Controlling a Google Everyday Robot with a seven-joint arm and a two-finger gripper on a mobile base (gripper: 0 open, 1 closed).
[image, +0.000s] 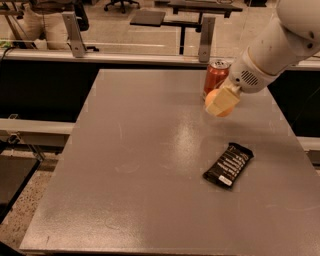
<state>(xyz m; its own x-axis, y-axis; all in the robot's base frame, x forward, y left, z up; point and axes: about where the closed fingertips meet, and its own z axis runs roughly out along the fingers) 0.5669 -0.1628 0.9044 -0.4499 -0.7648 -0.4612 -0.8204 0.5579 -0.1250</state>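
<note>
My gripper (220, 103) hangs over the right part of the grey table (140, 165), at the end of the white arm (272, 50) that comes in from the upper right. Its cream fingers (223, 100) are shut on a small round orange object (210, 98), held just above the tabletop. A red soda can (216, 76) stands upright right behind the gripper, very close to it. A black snack bar wrapper (228, 165) lies flat on the table, nearer the camera and below the gripper.
A metal rail with upright posts (206, 35) runs behind the table's far edge. Office chairs and another desk (150, 17) stand farther back. The floor (15, 220) drops away at the left.
</note>
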